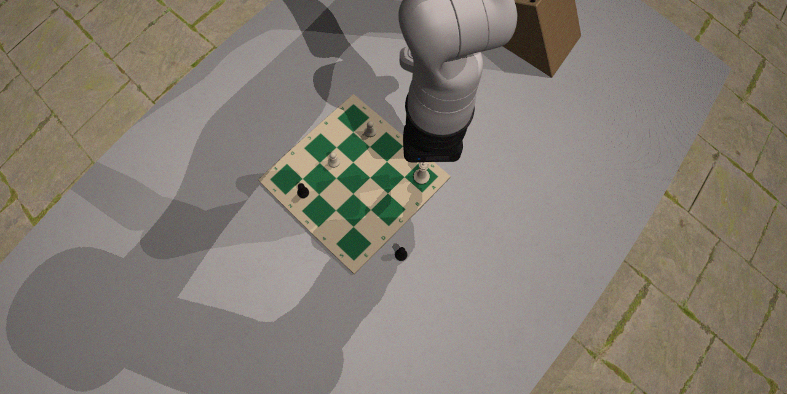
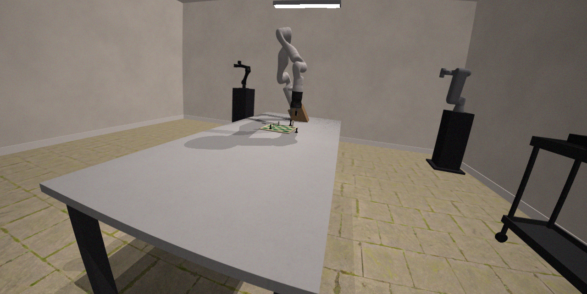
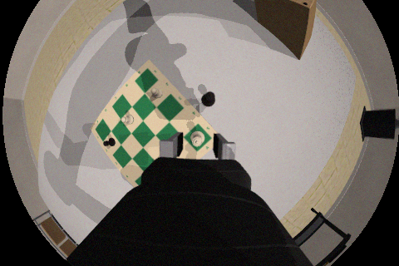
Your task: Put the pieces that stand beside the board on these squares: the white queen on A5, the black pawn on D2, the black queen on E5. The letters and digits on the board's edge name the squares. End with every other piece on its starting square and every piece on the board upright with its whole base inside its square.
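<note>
White queen [image 1: 422, 173] stands upright on the green corner square of the board [image 1: 330, 237], by the letter A. The fingers hang spread above it, gripping nothing. Two black pieces stand on the desk [image 1: 550, 226] just beside the board; another [image 1: 302, 190] stands on the board.

Bright ceiling lamp [image 2: 307, 3] overhead; broad soft arm shadows spill left of the gripper [image 3: 196, 145]; wrist view bends round, black-edged.
</note>
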Available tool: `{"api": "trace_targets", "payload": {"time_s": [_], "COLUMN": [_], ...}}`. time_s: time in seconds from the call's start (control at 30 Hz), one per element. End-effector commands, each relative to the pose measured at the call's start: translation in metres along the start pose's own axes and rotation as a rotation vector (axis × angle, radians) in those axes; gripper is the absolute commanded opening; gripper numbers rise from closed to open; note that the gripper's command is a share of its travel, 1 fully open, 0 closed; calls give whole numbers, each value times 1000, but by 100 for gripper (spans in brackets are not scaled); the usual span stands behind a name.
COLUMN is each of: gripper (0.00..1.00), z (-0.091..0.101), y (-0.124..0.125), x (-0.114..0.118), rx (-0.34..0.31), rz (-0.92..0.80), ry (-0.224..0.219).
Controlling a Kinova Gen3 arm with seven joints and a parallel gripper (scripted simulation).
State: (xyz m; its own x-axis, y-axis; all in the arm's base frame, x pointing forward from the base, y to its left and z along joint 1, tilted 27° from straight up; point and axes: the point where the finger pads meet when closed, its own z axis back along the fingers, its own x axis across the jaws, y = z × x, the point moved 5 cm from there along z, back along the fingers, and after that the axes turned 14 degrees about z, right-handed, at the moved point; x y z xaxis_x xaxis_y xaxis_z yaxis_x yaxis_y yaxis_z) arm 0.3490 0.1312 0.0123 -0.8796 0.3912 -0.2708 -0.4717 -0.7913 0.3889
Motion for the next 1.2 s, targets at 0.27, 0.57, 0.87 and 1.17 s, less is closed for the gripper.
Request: {"api": "trace_targets", "payload": {"time_s": [0.27,0.57,0.87,1.17], "gripper": [79,100,100,100], "z": [25,25,25,25], "y": [-5,-5,-5,-5], "x": [-3,-3,-3,-3], "rx": [-25,-25,-25,-25], "rz": [-4,-4,-4,-2], "ry": [7,7,7,7]}}
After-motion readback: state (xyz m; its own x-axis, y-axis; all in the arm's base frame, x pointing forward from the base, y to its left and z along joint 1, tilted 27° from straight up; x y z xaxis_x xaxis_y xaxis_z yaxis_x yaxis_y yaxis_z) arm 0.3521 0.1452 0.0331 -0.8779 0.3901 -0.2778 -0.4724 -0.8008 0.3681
